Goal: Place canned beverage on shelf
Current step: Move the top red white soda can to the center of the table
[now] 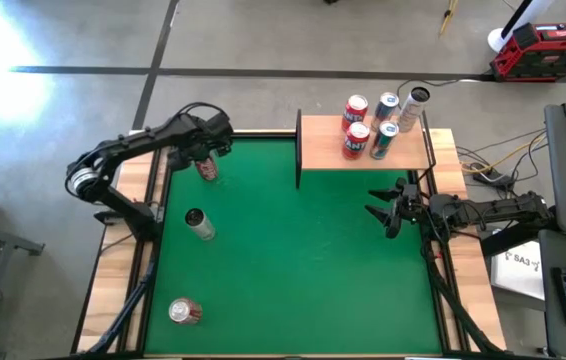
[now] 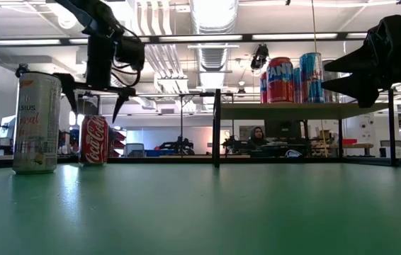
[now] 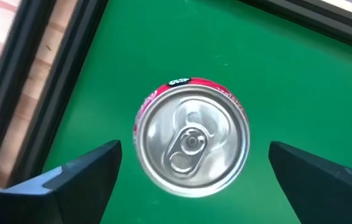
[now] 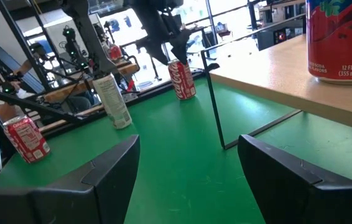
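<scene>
Nearest to us in the low view stands a pale can (image 2: 36, 122), upright on the green table (image 2: 200, 212), with a red cola can (image 2: 93, 140) just beside it and farther back. From above we find that red cola can (image 1: 206, 167) upright near the table's far left corner, directly under the left gripper (image 1: 206, 150). We see in the left wrist view that its two dark fingers (image 3: 76, 180) stand wide apart, one on each side of the can's silver lid (image 3: 191, 144) and clear of it, so the jaws are wide and hold nothing. The pale can (image 1: 199, 224) stands apart from it toward the middle of the table's left half, and another red can (image 1: 185, 311) stands upright near the table's near left edge. We see the shelf (image 1: 323, 150), a tan board on a thin dark frame, raised over the far right part of the table; five cans (image 1: 378, 125) stand grouped on its right end. The right gripper (image 1: 391, 208) hovers over the table's right side, just in front of the shelf. Its jaws are partly open with nothing between them, as the right wrist view shows past its fingers (image 4: 95, 171).
</scene>
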`<state>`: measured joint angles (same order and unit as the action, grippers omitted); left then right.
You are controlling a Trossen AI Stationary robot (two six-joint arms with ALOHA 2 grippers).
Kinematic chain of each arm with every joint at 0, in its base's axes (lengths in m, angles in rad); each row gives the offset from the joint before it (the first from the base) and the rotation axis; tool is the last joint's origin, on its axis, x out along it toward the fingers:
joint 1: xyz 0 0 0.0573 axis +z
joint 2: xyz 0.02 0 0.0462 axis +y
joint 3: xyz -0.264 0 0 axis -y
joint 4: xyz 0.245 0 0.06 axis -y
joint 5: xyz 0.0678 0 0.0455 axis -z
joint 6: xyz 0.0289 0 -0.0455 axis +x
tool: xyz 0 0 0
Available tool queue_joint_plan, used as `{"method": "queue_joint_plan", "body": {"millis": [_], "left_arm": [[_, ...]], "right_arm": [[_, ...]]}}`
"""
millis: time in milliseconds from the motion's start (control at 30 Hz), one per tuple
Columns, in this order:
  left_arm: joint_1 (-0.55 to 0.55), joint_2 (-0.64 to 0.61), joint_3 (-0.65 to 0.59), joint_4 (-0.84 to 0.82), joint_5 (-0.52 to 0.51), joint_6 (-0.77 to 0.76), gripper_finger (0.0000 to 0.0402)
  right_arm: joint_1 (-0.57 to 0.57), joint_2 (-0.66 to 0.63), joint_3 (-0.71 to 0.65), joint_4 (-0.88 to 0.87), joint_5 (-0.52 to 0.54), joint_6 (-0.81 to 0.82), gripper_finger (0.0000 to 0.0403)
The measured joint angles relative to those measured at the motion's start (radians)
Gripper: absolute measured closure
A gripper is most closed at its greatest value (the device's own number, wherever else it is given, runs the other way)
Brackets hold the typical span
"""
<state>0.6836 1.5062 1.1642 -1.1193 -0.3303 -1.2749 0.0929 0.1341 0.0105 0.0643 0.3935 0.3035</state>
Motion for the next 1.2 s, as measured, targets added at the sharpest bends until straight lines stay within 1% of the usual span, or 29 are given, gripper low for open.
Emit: {"method": "queue_joint_plan", "body": {"millis": [167, 300, 433, 567, 600, 667, 800, 867, 1000, 1200], "left_arm": [[0.02, 0.0, -0.056, 0.081, 0.0, -0.034, 0.0012], [0.023, 0.0, -0.098, 0.119, 0.0, -0.044, 0.0022], [0.024, 0.0, -0.108, 0.141, -0.001, -0.043, 0.0053], [0.023, 0.0, -0.108, 0.141, -0.005, 0.016, 0.0111], [0.023, 0.0, -0.109, 0.143, -0.007, 0.034, 0.0119], [0.023, -0.001, -0.11, 0.145, -0.01, 0.059, 0.0119], [0.023, -0.002, -0.107, 0.147, -0.003, 0.06, 0.0119], [0.022, 0.0, -0.081, 0.134, 0.027, 0.076, 0.0119], [0.005, -0.001, 0.013, 0.104, 0.044, 0.114, 0.0119], [-0.041, 0.034, 0.205, 0.014, 0.04, 0.177, 0.0119]], "right_arm": [[0.0, 0.0, 0.0, 0.0, 0.0, 0.0, 0.014], [0.0, 0.0, 0.0, 0.0, 0.0, 0.0, 0.014], [0.0, 0.0, 0.0, 0.0, 0.0, 0.0, 0.014], [0.0, 0.0, 0.0, 0.0, 0.0, 0.0, 0.014], [0.0, 0.0, 0.0, 0.0, 0.0, 0.0, 0.014], [0.0, 0.0, 0.0, 0.0, 0.0, 0.0, 0.014], [0.0, 0.0, 0.0, 0.0, 0.0, 0.0, 0.014], [0.0, 0.0, 0.0, 0.0, 0.0, 0.0, 0.014], [0.0, 0.0, 0.0, 0.0, 0.0, 0.0, 0.014], [0.0, 0.0, 0.0, 0.0, 0.0, 0.0, 0.014]]}}
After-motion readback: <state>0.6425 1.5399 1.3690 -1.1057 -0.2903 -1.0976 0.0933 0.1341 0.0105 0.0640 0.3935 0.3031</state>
